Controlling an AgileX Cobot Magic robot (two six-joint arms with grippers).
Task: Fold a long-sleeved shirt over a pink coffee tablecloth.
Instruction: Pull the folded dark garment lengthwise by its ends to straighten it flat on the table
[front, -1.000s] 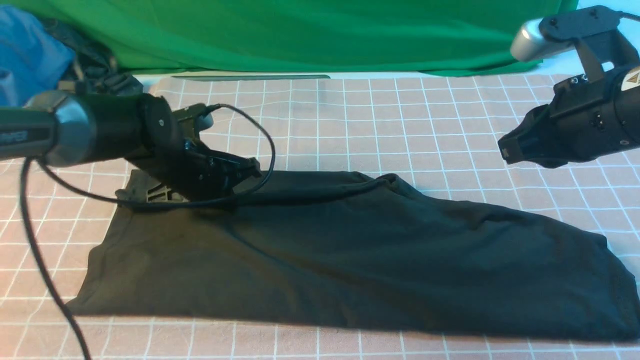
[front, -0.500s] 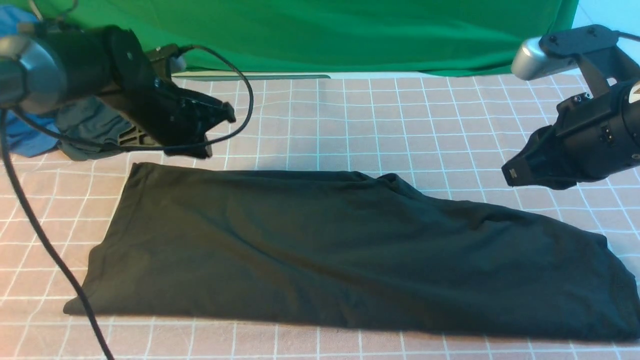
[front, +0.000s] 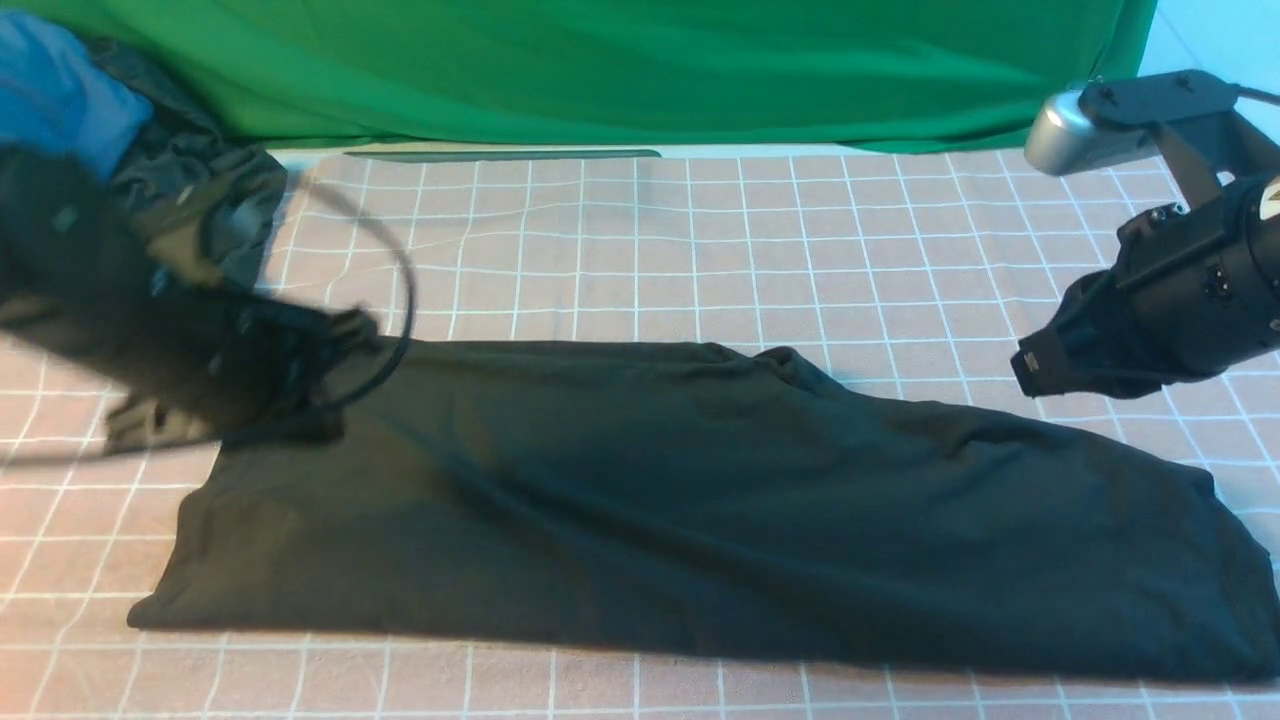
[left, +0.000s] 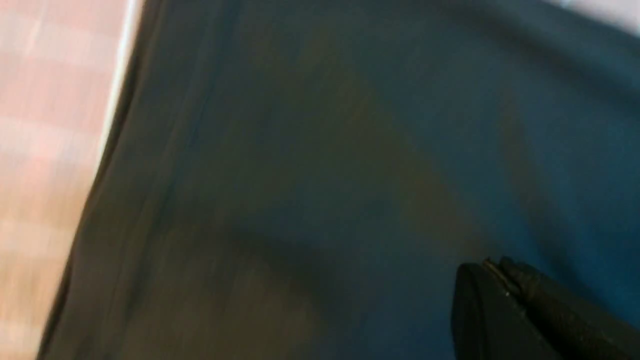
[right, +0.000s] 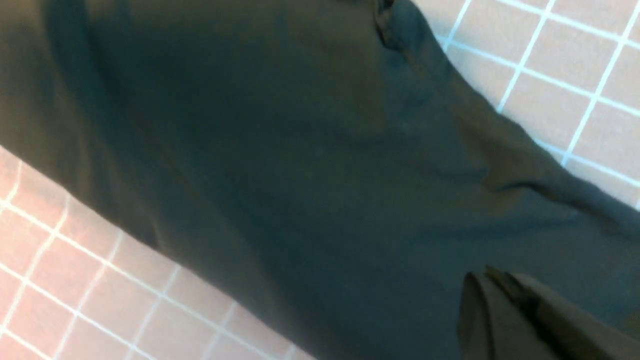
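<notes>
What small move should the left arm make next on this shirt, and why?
Probably open the left gripper and lower it onto the long-sleeved shirt at its near left corner. Its jaws are shut and empty above that end, and the shirt lies as a long flat band, not yet folded across.

I can read no word, number or brand anywhere. A pale sticker (front: 1272, 197) on my right arm (front: 1190, 300) is cut off by the front view's edge and is illegible. My left arm (front: 90, 300) is too blurred to show any marking. The long-sleeved shirt (front: 700, 500) shows only plain dark cloth.
</notes>
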